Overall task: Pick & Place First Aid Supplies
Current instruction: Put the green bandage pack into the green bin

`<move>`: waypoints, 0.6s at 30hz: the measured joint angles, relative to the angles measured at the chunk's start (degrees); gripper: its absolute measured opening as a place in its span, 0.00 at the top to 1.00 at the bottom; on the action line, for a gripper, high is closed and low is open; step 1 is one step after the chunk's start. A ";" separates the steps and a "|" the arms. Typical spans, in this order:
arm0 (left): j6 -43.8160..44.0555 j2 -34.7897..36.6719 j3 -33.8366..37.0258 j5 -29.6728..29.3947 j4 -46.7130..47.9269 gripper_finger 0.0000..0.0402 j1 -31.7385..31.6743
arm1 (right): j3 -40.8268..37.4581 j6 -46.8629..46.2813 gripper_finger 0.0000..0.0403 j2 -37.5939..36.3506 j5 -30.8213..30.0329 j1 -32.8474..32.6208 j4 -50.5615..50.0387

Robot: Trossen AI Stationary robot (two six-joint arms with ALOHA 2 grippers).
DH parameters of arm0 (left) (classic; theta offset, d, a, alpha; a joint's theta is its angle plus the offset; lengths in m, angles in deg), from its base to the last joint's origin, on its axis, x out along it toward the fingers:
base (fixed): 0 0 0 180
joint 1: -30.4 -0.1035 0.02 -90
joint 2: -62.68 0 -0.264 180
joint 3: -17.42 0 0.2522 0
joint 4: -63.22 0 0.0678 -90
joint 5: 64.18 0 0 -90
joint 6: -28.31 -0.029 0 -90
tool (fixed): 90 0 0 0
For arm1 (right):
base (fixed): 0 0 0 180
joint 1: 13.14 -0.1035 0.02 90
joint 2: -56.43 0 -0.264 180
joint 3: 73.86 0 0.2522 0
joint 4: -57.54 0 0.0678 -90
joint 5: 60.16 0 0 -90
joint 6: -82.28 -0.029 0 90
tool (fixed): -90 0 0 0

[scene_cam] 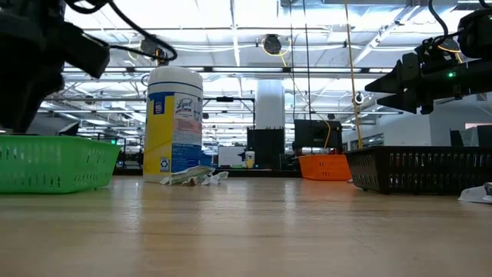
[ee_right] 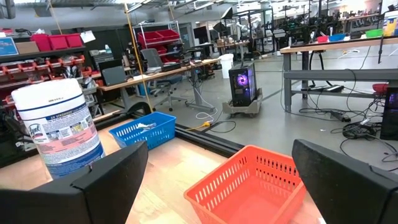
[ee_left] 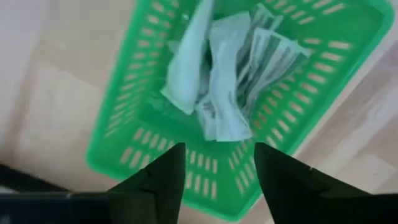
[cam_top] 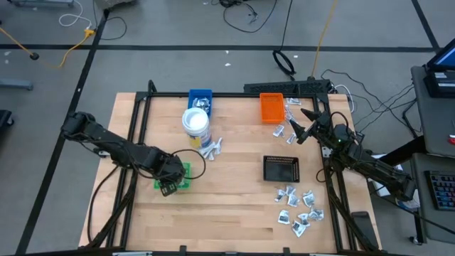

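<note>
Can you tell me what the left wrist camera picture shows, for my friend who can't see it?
A green basket sits on a wooden table with crumpled white and silvery packets lying inside it. The left claw hangs just above, its two dark fingers apart and holding nothing.

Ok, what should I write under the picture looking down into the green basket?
Left gripper, open, above the green basket holding white packets.
</note>
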 joint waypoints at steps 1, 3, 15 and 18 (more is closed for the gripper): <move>0.19 0.00 -0.81 -0.40 1.49 0.50 0.00 | 0.00 0.00 0.02 0.00 0.00 0.02 0.01; 0.96 -0.31 -2.64 -1.40 4.77 0.49 0.00 | 0.00 0.01 0.02 0.00 0.00 0.01 0.02; 5.54 -11.57 -17.16 -4.72 10.13 0.56 -2.48 | 0.00 0.00 0.02 0.00 0.02 0.02 0.06; 7.74 -15.66 -21.56 -4.75 10.14 0.57 -3.94 | 0.00 0.00 0.02 0.00 0.00 0.00 0.06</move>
